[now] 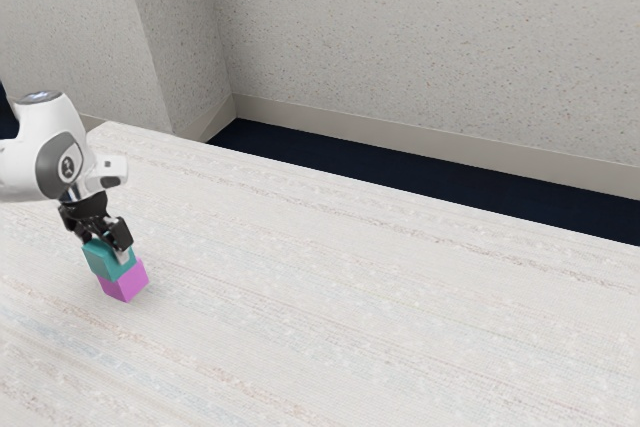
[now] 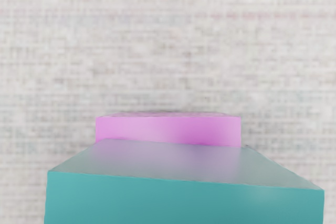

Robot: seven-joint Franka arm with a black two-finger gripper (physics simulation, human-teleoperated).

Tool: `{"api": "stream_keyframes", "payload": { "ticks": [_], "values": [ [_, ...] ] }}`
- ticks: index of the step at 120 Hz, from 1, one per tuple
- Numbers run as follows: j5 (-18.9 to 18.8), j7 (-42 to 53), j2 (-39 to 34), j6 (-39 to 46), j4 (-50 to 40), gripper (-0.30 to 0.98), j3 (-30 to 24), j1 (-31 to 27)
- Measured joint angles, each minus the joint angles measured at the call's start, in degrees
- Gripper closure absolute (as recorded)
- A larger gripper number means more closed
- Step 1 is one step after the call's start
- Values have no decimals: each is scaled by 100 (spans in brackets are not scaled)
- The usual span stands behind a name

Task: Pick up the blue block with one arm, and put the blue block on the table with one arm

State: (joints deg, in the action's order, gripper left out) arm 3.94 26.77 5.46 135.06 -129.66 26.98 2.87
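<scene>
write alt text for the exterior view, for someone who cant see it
A teal block sits directly above a pink block on a pale table, with a black pincer at the teal one. The white robot arm enters from the exterior view's left; beyond lie a dark floor and speckled wall.

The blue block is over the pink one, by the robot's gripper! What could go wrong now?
If the gripper lets go here, the blue block might tip off, because the pink block is beneath it and peeks out past one side.

Pushing straight down could press on the pink block, so the blue one might not reach the table.

Moving sideways too low might bump the pink block and shove it along.
</scene>
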Motion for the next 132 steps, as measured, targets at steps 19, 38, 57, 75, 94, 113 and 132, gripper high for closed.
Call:
{"api": "stream_keyframes", "payload": {
  "ticks": [19, 38, 57, 75, 94, 113, 132],
  "values": [
    [7, -68, -6, 20, -9, 25, 0, 2],
    [-2, -137, -14, 35, -9, 28, 1, 1],
    [-18, -204, -55, 44, -18, 31, -5, 7],
    [-49, -305, -335, 23, -25, 33, -4, 502],
    [3, -485, -184, 12, 52, 33, -15, 1490],
    [123, -683, 37, 11, 4, 34, -33, 2045],
    [214, -866, 162, 19, -55, 34, -34, 2066]
  ]
}}
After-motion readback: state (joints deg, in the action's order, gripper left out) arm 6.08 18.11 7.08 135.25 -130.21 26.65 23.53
